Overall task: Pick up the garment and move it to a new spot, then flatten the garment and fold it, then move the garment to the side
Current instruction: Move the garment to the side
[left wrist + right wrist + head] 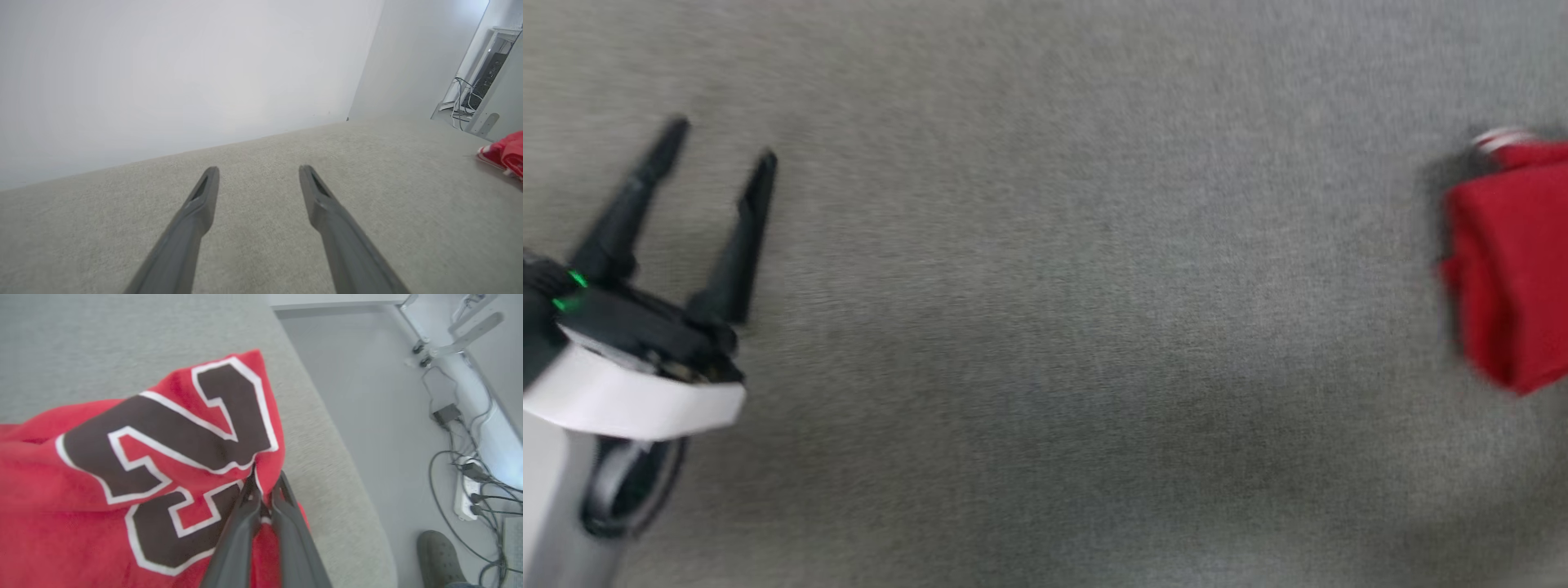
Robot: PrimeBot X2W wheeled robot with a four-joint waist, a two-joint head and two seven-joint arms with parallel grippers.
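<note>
Near the grey surface's right edge, the garment lies bunched and pinched.
Right gripper has its fingers clamped on a red fold beside the black number, over the surface; left gripper hovers above the surface's left part, fingers spread wide, well apart from the garment.

Red across the garment, with black numerals outlined in white and white-and-red trim at one edge. Mottled pale grey over the bench. Black on the left gripper, white on its wrist band, green on two small lights. Dark grey on the right gripper.
</note>
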